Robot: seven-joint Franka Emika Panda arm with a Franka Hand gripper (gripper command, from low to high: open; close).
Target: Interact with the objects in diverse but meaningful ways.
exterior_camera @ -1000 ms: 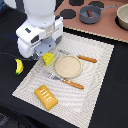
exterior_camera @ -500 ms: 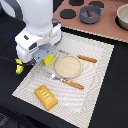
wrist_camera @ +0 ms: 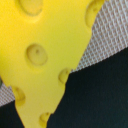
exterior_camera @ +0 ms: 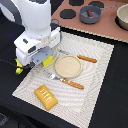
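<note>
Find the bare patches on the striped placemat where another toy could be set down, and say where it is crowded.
Free: the placemat on the exterior view's right of the plate and knife, and the strip between the fork and the bread slab. Crowded: the exterior view's left edge, where the gripper hangs over the cheese wedge.

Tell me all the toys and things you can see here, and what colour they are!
cheese wedge: one, yellow with holes, under the gripper at the placemat's edge
banana: one, yellow, partly hidden beside the arm, at the exterior view's left
bread slab: one, orange, ridged, on the placemat's near corner
plate: one, tan, round, mid-placemat
fork: one, orange handle, in front of the plate
knife: one, orange handle, behind the plate
pot: one, grey, on the brown board
sausage: one, brown, inside the pot
placemat: one, pale woven
gripper: one, white arm, fingers hidden
</note>
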